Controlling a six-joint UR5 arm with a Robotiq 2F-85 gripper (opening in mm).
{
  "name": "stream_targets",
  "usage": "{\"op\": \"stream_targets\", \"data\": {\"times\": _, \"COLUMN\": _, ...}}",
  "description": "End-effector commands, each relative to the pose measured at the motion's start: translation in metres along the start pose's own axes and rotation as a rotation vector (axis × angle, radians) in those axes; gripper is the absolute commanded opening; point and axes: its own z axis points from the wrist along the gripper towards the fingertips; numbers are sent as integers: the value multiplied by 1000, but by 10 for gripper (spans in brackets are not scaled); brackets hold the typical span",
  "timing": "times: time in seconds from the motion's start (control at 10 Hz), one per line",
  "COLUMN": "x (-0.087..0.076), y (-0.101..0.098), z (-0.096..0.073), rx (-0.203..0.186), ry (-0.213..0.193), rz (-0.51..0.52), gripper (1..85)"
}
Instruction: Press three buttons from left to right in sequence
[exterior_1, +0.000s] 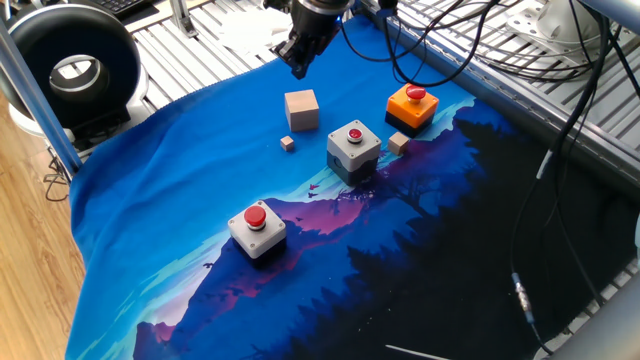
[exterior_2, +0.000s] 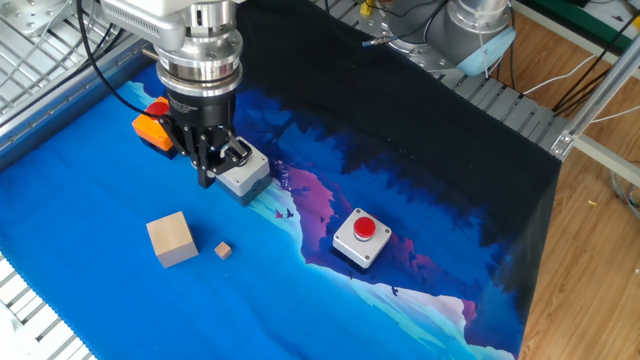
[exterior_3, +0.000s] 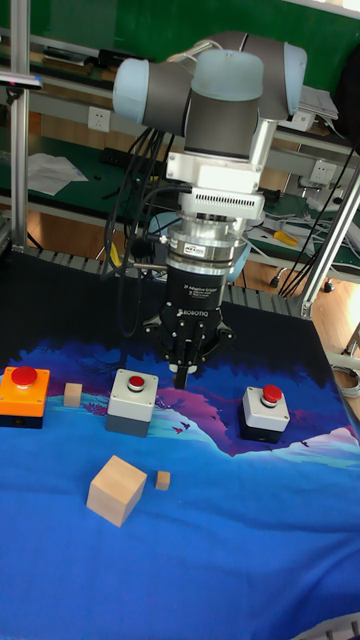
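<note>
Three buttons sit on the blue cloth. In one fixed view a grey box with a red button is nearest, a second grey one stands mid-cloth, and the orange one lies beyond. In the tall fixed view they read orange, grey, grey. My gripper hangs in the air above the cloth, fingers shut to a single tip and holding nothing. In the other fixed view the gripper partly hides the middle grey button; the orange button shows behind it.
A large tan wooden cube and two small ones lie near the buttons. A black round device stands off the cloth's corner. Cables and metal rails run along the table's edges.
</note>
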Motion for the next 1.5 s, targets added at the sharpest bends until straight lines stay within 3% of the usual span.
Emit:
{"op": "stream_targets", "data": {"times": 0.0, "x": -2, "y": 1, "z": 0, "rx": -9, "ry": -6, "rz": 5, "gripper": 10}}
{"op": "stream_targets", "data": {"times": 0.2, "x": -2, "y": -3, "z": 1, "rx": 8, "ry": -8, "rz": -1, "gripper": 10}}
{"op": "stream_targets", "data": {"times": 1.4, "x": -2, "y": 0, "z": 5, "rx": 2, "ry": -5, "rz": 2, "gripper": 10}}
